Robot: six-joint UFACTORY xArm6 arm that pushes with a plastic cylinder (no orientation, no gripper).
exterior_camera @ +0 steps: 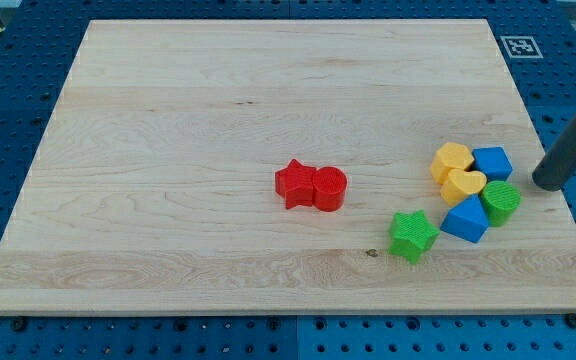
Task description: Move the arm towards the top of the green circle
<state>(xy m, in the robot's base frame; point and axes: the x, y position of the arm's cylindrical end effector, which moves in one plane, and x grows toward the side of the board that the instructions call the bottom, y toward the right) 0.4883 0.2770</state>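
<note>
The green circle point(501, 202) lies near the board's right edge, in a tight cluster with a blue block point(492, 162) above it, a blue triangle point(466, 219) to its left, a yellow heart point(462, 186) and a yellow block point(452, 159). My tip point(546, 185) is down at the right edge of the board, just to the right of the green circle and slightly above it, apart from it by a small gap.
A green star point(412, 235) lies below and left of the cluster. A red star point(293, 184) and a red circle point(329, 188) touch each other near the board's middle. The wooden board point(168, 120) rests on a blue pegboard.
</note>
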